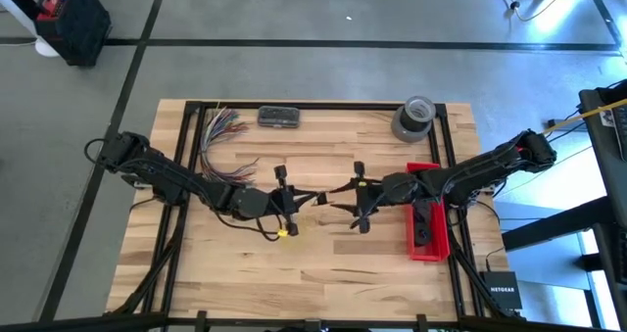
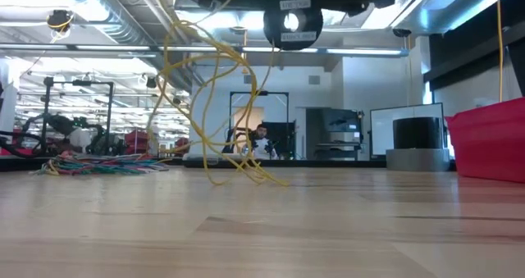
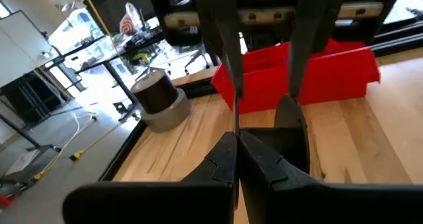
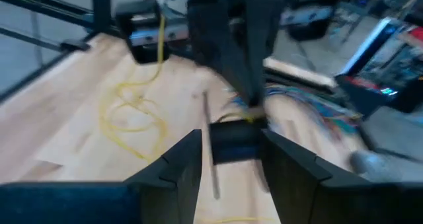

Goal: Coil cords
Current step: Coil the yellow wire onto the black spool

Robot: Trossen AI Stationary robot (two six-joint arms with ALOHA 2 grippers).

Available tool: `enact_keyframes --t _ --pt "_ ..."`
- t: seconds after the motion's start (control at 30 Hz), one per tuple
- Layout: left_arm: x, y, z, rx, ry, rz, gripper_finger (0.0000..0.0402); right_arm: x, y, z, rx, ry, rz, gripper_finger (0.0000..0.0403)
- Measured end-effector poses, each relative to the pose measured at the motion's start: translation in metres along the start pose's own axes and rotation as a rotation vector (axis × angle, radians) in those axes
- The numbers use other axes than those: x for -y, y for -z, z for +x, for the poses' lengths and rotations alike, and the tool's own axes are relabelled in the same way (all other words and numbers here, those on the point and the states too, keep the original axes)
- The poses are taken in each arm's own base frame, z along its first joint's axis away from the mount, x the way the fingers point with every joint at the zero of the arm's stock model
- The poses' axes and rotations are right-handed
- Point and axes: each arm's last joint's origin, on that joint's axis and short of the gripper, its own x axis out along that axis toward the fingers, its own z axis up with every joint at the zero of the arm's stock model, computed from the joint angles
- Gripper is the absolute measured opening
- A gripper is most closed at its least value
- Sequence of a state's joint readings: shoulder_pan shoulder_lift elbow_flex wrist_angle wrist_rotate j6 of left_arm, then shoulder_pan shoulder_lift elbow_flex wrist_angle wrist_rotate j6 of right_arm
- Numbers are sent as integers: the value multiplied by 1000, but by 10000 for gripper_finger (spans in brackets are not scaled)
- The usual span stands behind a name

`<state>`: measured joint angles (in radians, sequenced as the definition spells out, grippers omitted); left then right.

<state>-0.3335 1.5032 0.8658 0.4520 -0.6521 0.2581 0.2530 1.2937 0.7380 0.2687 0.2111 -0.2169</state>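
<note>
A thin yellow cord (image 2: pixel 215 106) hangs in loose loops from my left hand, and its lower loops (image 4: pixel 132 118) lie on the wooden table. My left gripper (image 1: pixel 315 197) is shut, held above the table's middle and pointing toward the right edge. My right gripper (image 4: pixel 232 159) faces it from the right, open, with one finger on either side of the left gripper's shut tips (image 4: pixel 234 141). Whether the right fingers touch those tips I cannot tell. My left gripper has a small black thing at its shut fingertips, which lie about level and point toward the table's right side. The fingers themselves hide how the black thing lies between them. The cord hangs slack below the hand, with its loops on the table.
A red bin (image 1: pixel 426 219) stands right of the grippers, and a tape roll (image 1: pixel 413 117) sits at the far right. A bundle of multicoloured wires (image 1: pixel 220 131) and a dark case (image 1: pixel 279 117) lie at the far left. A black frame (image 1: pixel 186 175) borders the table.
</note>
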Motion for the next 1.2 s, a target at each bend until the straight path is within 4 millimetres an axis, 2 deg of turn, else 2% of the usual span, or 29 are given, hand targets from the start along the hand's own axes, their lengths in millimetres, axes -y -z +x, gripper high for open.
enact_keyframes --t 0.37,0.57,0.67,0.73,1.1,1.2 --pt "2 3 -1 -30 16 55 0 -7 12 14 -42 -29 -15 154" --pt "3 5 -3 -48 16 50 0 -10 1 -5 -43 -24 -23 154" --pt "6 4 -4 -44 27 59 0 -8 -6 -17 -42 60 -28 154" --pt "6 3 -4 -37 37 67 0 -5 -9 -18 -27 110 -23 154" --pt "5 3 -4 -31 44 65 0 4 7 11 -17 10 -14 154" --pt "5 3 -3 -30 43 71 0 5 9 15 -10 13 -29 141"
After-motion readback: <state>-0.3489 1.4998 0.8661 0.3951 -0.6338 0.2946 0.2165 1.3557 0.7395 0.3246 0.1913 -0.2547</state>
